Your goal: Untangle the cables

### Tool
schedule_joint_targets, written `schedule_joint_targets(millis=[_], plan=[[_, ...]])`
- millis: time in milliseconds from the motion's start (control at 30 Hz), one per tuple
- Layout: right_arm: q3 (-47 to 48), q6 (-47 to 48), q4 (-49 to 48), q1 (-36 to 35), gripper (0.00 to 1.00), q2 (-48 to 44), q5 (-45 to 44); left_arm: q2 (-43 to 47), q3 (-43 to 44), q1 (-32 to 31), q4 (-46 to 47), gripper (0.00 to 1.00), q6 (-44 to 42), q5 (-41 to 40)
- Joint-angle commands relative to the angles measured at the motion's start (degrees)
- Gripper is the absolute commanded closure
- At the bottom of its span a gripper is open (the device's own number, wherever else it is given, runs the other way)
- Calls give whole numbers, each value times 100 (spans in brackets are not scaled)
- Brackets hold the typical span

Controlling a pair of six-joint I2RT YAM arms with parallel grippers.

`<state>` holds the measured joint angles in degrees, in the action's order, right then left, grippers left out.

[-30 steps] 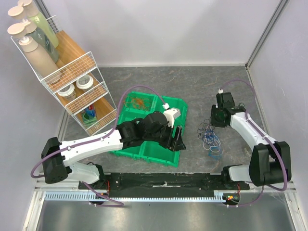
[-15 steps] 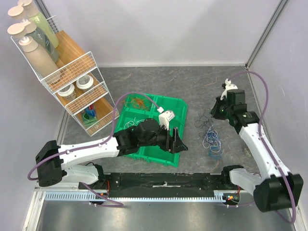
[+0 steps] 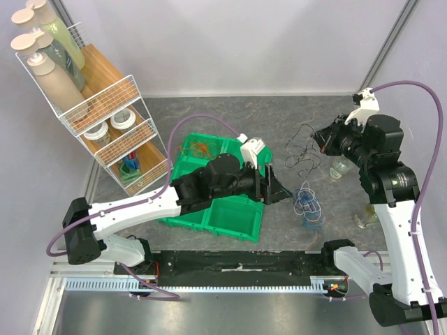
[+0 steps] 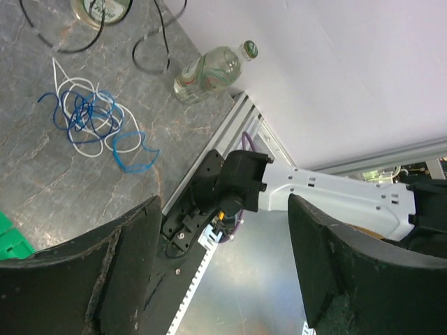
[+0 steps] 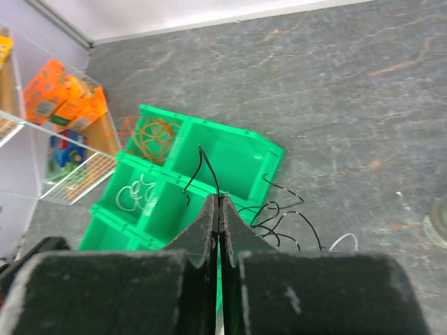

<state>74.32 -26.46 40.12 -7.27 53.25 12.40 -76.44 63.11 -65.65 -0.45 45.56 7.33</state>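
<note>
At the table's far left: wire rack, bottles on top, jars on a shelf. Right of it: divided bin, cable coil in its far-left compartment. Above the bin's right edge: left gripper. Just right of the bin: cable tangle. Behind that, hanging from the right gripper: second cable. Farther right: lone jar, upright bottle in front of it.

1. The tray is coloured green.
2. An orange cable is seen inside the tray.
3. Right of the tray, blue and white cables and a black cable are seen.
4. The table is veined grey.
</note>
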Motion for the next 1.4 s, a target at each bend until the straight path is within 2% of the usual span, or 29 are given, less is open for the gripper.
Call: schedule_joint_targets(millis=[0,300,467,533,700,767,800,867,1033,1200,1300,1333,1367], plan=[[267,-474,128,-3,100,-113,727,-309,570,-10,-77,20,-73,-293],[-172,-1027,-153,-3,100,-719,1413,-617,1309,-18,-1071,19,-1760,-1646],[-690,-1536,-522,6,100,-1018,1800,-1038,1598,-9,-922,21,-2270,-1402],[-787,-1678,-645,-3,100,-1089,1836,-1179,1643,-10,-905,30,-2385,-1436],[-806,-1792,-812,-3,100,-1160,1687,-1163,1328,-10,-808,67,-2473,-1428],[-814,-1880,-970,6,100,-1203,1590,-1005,1012,-18,-799,89,-2421,-1489],[-814,-1907,-1040,6,100,-1229,1546,-900,853,-10,-799,93,-2386,-1533],[-814,-1925,-1207,6,100,-1239,1484,-558,467,-10,-755,97,-2324,-1551],[-893,-1819,-1410,6,100,-1203,1327,444,-456,-9,-676,98,-2218,-1420],[-1139,-1906,-1840,-3,100,-1212,1194,1025,-984,-9,-781,98,-2025,-761],[-1341,-2117,-2305,-3,100,-1116,1736,1219,-1204,-1,-615,98,-1902,-190],[-1437,-2170,-2498,6,89,-1055,2000,1315,-1283,-1,-519,98,-1841,-127],[-1578,-2179,-2596,6,61,-1028,2264,1395,-1319,-9,-431,98,-1762,-127]])
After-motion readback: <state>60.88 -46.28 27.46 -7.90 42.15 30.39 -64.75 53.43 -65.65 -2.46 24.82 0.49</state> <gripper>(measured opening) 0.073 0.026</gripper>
